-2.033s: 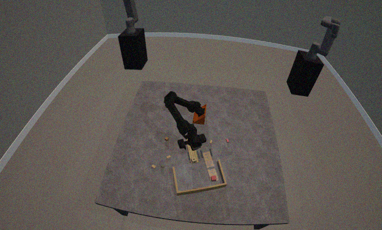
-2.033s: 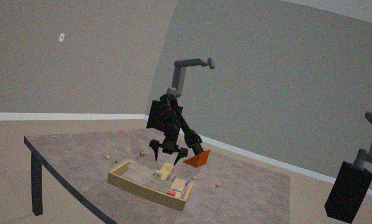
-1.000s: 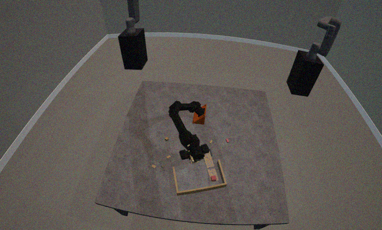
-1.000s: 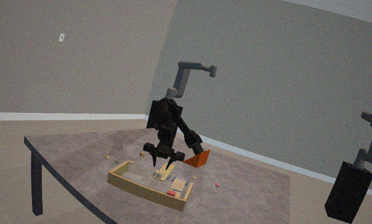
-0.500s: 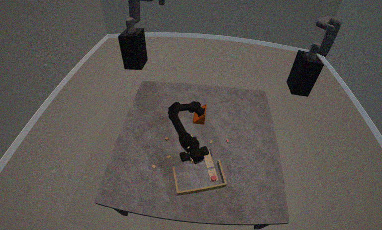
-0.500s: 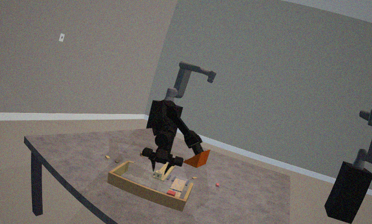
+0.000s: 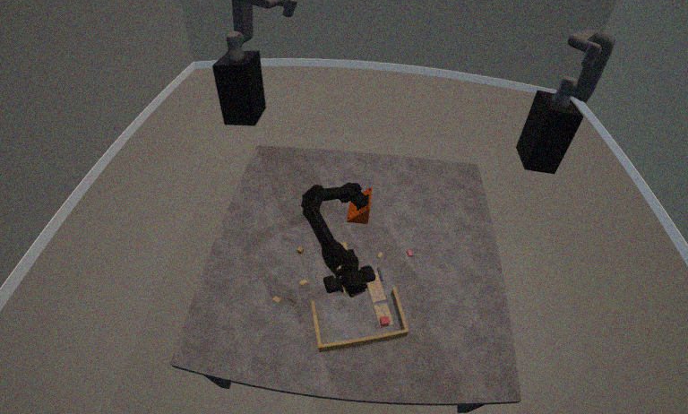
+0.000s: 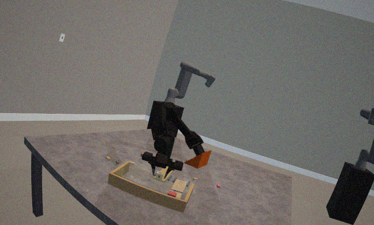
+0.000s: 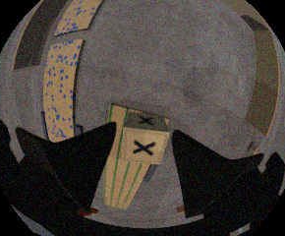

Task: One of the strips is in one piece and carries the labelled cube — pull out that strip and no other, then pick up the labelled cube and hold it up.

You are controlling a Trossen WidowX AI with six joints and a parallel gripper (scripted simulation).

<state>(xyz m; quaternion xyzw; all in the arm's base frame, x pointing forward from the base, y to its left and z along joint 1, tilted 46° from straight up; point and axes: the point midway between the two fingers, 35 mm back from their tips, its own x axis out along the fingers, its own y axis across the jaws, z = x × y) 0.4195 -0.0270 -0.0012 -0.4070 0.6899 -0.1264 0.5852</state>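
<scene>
A strip with green lines lies under my gripper, its far end near the middle of the wrist view. The cube marked with a black X is at that far end. My gripper is open, with one finger on each side of the cube and narrow gaps in the wrist view. A blue-dotted strip lies to one side, in two pieces with a gap. A red cube sits on its far piece. My arm hides the lined strip in the top view.
A low wooden wall encloses the far side and both flanks. An orange wedge is near the arm's base. Small loose blocks lie about, among them a tan one and a red one.
</scene>
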